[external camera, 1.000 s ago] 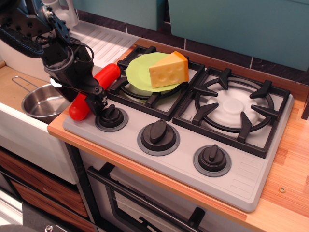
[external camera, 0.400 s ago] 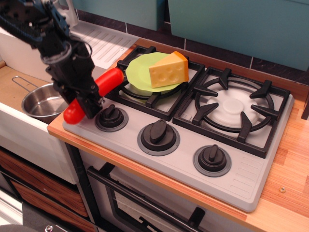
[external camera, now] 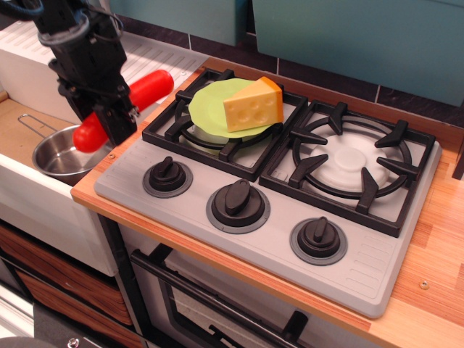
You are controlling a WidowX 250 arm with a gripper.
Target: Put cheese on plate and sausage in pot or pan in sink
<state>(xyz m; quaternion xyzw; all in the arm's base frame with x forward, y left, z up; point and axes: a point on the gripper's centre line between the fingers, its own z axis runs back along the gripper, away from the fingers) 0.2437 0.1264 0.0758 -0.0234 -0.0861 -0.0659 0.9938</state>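
the wooden worktop (external camera: pixel 435 239) carries a grey hob (external camera: pixel 290 196); left of the hob, the white sink (external camera: pixel 29 188) is set into it.

The cheese (external camera: pixel 252 106), a yellow wedge with round dimples and an orange rind edge, rests on the light green plate (external camera: pixel 208 109), toward its 3 o'clock side. The plate lies flat on a black burner grate. The glossy red sausage (external camera: pixel 145 90) hangs tilted in the air, its 2 o'clock end higher, its 8 o'clock end over the shiny steel pot (external camera: pixel 58 155). The pot sits upright in the sink (external camera: pixel 18 130), wire handle pointing to 10 o'clock.
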